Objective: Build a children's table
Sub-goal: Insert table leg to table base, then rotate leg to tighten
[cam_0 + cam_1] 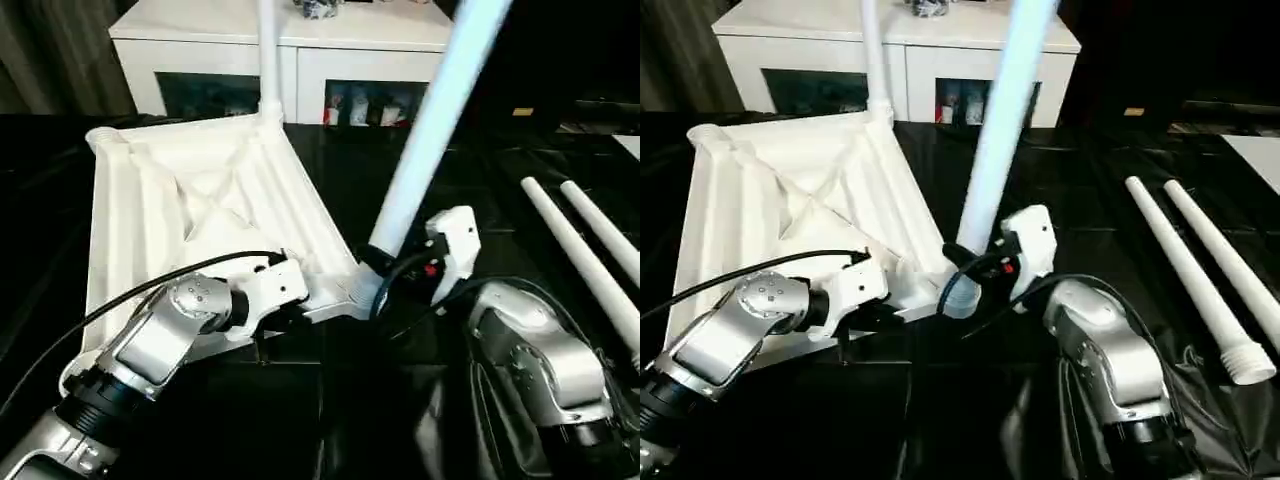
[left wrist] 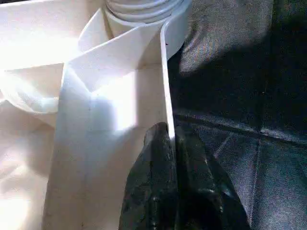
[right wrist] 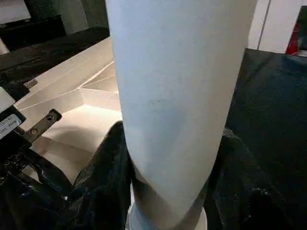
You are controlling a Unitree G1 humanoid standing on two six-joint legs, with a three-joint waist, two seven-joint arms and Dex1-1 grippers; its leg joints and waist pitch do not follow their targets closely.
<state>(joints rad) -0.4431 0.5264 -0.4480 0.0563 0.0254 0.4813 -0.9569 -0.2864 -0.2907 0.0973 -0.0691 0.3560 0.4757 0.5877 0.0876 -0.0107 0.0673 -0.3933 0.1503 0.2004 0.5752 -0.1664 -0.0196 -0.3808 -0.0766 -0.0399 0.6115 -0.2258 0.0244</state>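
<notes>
Right wrist view: right tool grips leg, top cropped; left tool pinches tabletop rim

White ribbed tabletop lying underside up, one leg upright in its far corner socket. A second leg, leaning, stands in the near corner socket. Two spare legs lie side by side, well apart to the right.
</notes>
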